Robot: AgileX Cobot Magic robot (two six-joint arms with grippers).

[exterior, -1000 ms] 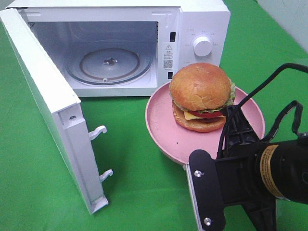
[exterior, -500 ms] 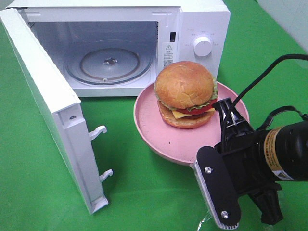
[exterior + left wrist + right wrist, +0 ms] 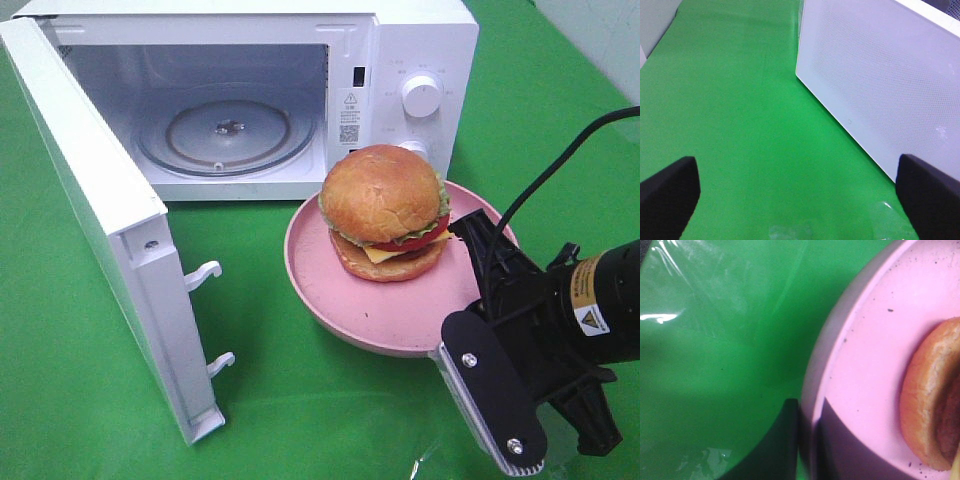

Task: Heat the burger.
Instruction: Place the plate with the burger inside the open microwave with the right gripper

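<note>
The burger point(image 3: 385, 210), with a glossy brown bun, lettuce, tomato and cheese, sits on a round pink plate point(image 3: 400, 318) in front of the open microwave point(image 3: 420, 60). My right gripper point(image 3: 478, 250) is shut on the plate's right rim. In the right wrist view its dark fingers clamp the rim point(image 3: 807, 440), and the bun's edge point(image 3: 927, 405) shows beside them. My left gripper point(image 3: 800, 200) is open with nothing between its fingertips point(image 3: 667, 195). It hovers over green cloth beside the microwave door's outer face point(image 3: 890, 85) and is out of the exterior high view.
The microwave door point(image 3: 100, 200) swings out to the left, its latch hooks point(image 3: 205, 275) pointing right. A glass turntable point(image 3: 225, 130) lies inside the cavity. A knob point(image 3: 421, 95) sits on the control panel. Green cloth point(image 3: 300, 400) covers the table.
The plate with the burger has shifted left, nearer the microwave opening, then settled slightly back. My right arm has swung lower and to the right in the view.
</note>
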